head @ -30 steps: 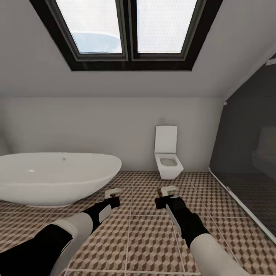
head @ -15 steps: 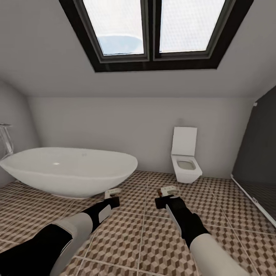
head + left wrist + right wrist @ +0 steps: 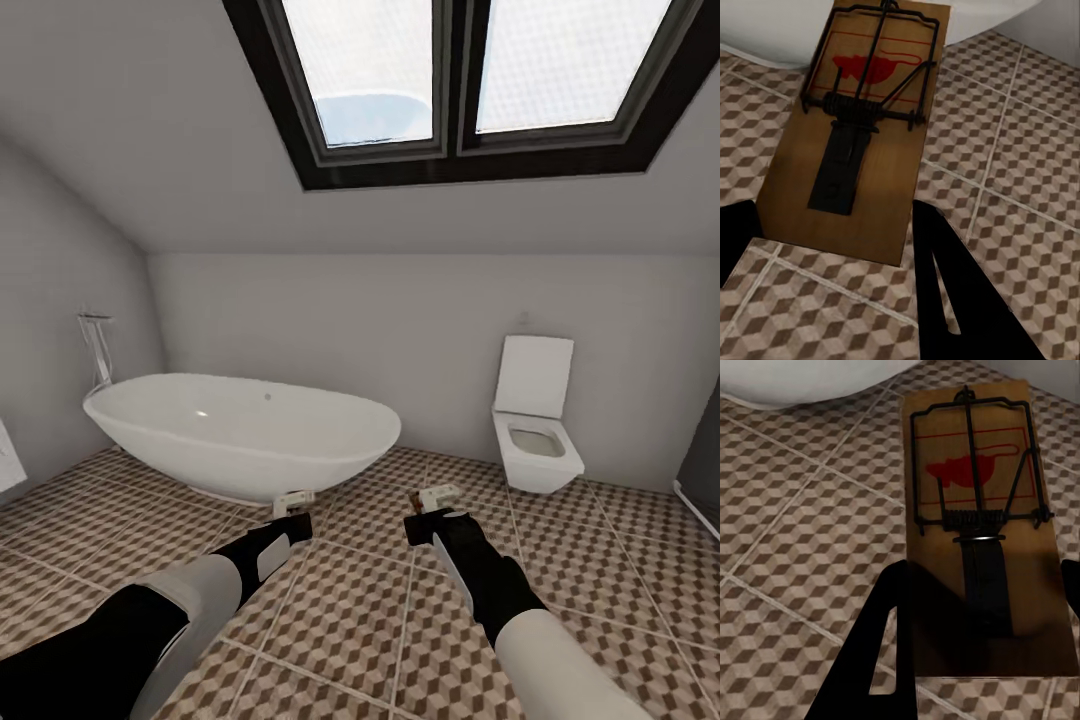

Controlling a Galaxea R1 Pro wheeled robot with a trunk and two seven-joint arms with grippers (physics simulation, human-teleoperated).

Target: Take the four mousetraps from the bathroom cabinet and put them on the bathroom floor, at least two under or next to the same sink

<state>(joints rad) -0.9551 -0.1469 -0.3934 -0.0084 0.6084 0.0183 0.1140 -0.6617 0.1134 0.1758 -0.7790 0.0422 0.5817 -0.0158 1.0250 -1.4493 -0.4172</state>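
Swinging left, the head camera now shows the whole bathtub [image 3: 245, 435]. Left gripper [image 3: 832, 251] clamps one mousetrap [image 3: 859, 124], right gripper [image 3: 979, 649] another mousetrap [image 3: 979, 525], both above bathroom floor [image 3: 380, 610].

No readable text anywhere here, no words, brand names or numbers. The closest thing to a sign is a red mouse silhouette printed inside a thin red outline on each mousetrap: one on the trap [image 3: 859, 120] in the left wrist view, one on the trap [image 3: 979, 510] in the right wrist view. Both sit under the wire bar.
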